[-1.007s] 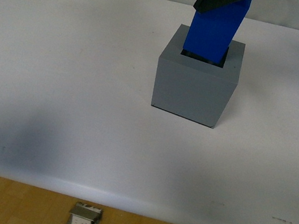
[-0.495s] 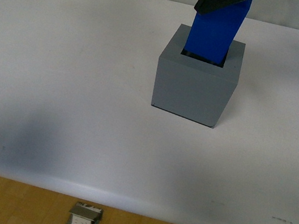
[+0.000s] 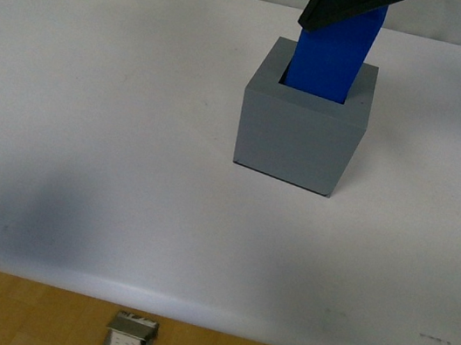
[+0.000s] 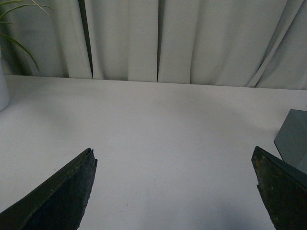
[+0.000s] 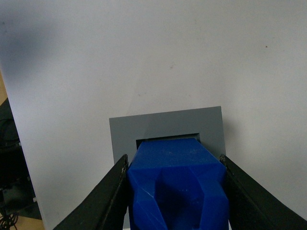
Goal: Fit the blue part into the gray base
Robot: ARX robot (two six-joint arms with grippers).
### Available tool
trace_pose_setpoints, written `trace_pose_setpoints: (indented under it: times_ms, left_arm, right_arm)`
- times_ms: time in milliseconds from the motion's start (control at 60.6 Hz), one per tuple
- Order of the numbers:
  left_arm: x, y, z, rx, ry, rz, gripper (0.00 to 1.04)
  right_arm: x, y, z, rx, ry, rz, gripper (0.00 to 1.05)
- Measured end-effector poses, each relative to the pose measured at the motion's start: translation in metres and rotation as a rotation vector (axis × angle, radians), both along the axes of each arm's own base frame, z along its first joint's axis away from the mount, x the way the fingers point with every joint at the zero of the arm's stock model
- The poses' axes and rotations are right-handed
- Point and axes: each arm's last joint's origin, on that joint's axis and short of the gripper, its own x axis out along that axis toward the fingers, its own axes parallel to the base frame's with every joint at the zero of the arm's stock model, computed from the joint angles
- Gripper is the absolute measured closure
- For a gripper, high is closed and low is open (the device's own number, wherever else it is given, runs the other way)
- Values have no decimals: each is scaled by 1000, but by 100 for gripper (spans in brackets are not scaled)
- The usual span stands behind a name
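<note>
blue part (image 3: 332,55) clamped by the right gripper (image 5: 173,163), lower end sat in the recess of the gray base (image 3: 298,140), leaning a bit | left gripper (image 4: 173,153) spread open, nothing held | risk: if it's pushed down crooked, an edge could get wedged on the recess wall and the unbraced base shoved or tipped on the table (image 3: 116,118)
</note>
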Motion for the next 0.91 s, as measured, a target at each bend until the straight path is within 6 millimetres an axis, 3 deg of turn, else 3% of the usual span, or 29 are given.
trace_pose_setpoints:
  times_ms: [462, 792, 908]
  left_arm:
    - [0, 0, 0, 0, 0, 0, 6]
    - [0, 0, 0, 0, 0, 0, 6]
    - [0, 0, 0, 0, 0, 0, 6]
  right_arm:
    - [1, 0, -2, -5, 7, 2, 57]
    - [3, -1, -2, 11, -3, -14, 7]
    - [5, -2, 1, 47, -11, -25, 9]
